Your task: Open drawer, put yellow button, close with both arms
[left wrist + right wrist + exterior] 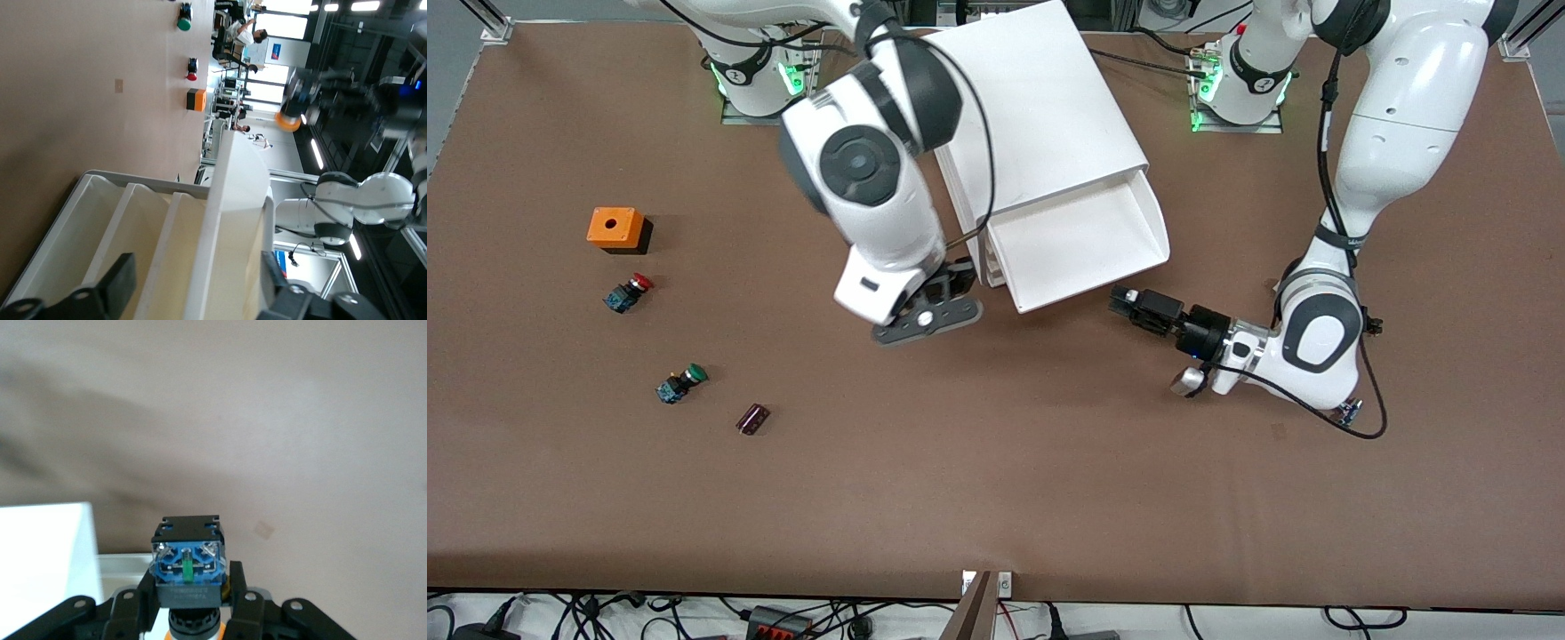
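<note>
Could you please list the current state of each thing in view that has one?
drawer: pulled out, nothing in it
yellow button: held in the right gripper, off the table
right gripper: shut on the yellow button, beside the cabinet
left gripper: open, in front of the drawer
lower drawers: shut

The white right arm bends downward, its black two-finger right gripper (951, 283) clamped. The white left arm lies low, its black left gripper (1123, 302) spread open.
</note>
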Action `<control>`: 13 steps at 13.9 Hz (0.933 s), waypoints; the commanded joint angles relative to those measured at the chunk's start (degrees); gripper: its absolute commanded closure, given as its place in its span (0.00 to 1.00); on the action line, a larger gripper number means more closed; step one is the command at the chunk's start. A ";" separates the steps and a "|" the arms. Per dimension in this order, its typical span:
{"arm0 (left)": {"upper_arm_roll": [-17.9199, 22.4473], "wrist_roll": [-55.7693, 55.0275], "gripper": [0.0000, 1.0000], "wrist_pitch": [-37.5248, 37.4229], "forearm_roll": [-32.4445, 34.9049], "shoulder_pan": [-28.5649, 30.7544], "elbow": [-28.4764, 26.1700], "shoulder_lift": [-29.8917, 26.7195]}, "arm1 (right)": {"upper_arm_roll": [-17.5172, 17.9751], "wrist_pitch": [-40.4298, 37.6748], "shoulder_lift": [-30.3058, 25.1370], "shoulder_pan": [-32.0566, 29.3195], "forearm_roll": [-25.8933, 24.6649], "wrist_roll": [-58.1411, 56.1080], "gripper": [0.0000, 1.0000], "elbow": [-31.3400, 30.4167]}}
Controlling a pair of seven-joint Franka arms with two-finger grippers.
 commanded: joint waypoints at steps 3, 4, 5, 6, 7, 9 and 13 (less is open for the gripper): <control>2.55 -12.04 0.00 1.98 2.12 0.12 0.29 -7.64 | 0.94 0.60 0.99 4.47 0.77 9.20 1.00 4.14; 2.64 -14.59 0.00 3.22 6.49 0.12 1.08 -8.96 | 1.20 1.65 0.99 4.74 0.85 10.52 1.00 4.15; 3.08 -17.92 0.00 4.36 10.71 0.12 3.26 -9.24 | 2.33 2.53 0.99 5.18 0.85 12.18 1.00 4.15; 3.95 -21.96 0.00 4.63 15.80 0.04 5.55 -9.15 | 3.13 3.76 1.08 5.36 0.85 13.94 1.00 4.15; 4.14 -25.74 0.00 4.63 21.59 -0.22 7.05 -9.15 | 3.39 5.34 1.25 6.23 0.85 15.87 1.00 4.15; 4.14 -35.75 0.00 4.72 33.20 -0.84 9.25 -9.15 | 3.57 7.54 1.87 7.29 0.85 17.29 1.00 4.15; 3.52 -40.10 0.00 4.81 51.77 -1.19 9.70 -8.98 | 3.92 10.35 4.59 9.23 0.94 20.63 1.00 4.06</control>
